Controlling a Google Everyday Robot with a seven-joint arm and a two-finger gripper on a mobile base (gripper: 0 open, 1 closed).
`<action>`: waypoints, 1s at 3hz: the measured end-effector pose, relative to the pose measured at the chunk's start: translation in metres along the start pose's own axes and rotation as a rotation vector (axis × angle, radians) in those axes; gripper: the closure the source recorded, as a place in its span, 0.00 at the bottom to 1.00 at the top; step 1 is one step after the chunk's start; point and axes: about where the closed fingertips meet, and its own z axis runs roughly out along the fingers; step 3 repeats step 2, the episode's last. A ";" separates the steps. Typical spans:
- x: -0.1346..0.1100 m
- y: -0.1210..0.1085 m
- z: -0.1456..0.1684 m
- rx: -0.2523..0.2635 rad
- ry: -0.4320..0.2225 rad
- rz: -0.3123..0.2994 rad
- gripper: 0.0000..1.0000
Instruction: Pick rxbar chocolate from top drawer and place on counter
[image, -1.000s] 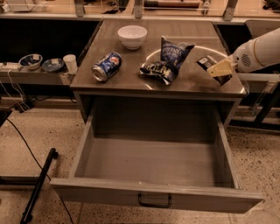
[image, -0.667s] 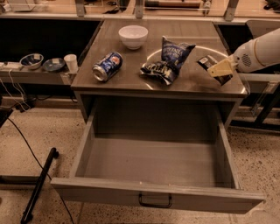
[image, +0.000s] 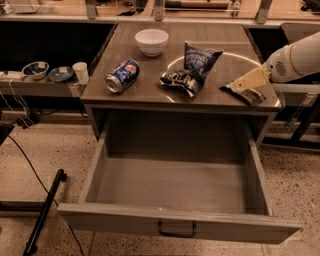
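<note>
The rxbar chocolate (image: 246, 94), a small dark flat bar, is at the right front corner of the counter (image: 145, 87), low against its surface. My gripper (image: 248, 81) reaches in from the right on a white arm and is open just above the bar. The top drawer (image: 120, 219) is pulled wide open below the counter. Its grey inside shows nothing in it, and its black handle (image: 176, 230) is on the front panel.
On the counter are a white bowl (image: 151, 41) at the back, a blue soda can (image: 121, 76) on its side at the left, and a blue-and-white chip bag (image: 192, 70) in the middle. A low side shelf (image: 30, 87) at the left holds small bowls and a cup. A black pole (image: 45, 212) lies on the floor.
My gripper has opened and let go of the bar, which now lies on the counter's right front corner. Nothing else has moved.
</note>
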 end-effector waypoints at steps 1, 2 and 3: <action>0.012 -0.014 -0.010 0.053 0.044 -0.091 0.00; 0.038 -0.036 -0.041 0.067 0.044 -0.187 0.00; 0.038 -0.036 -0.041 0.067 0.044 -0.187 0.00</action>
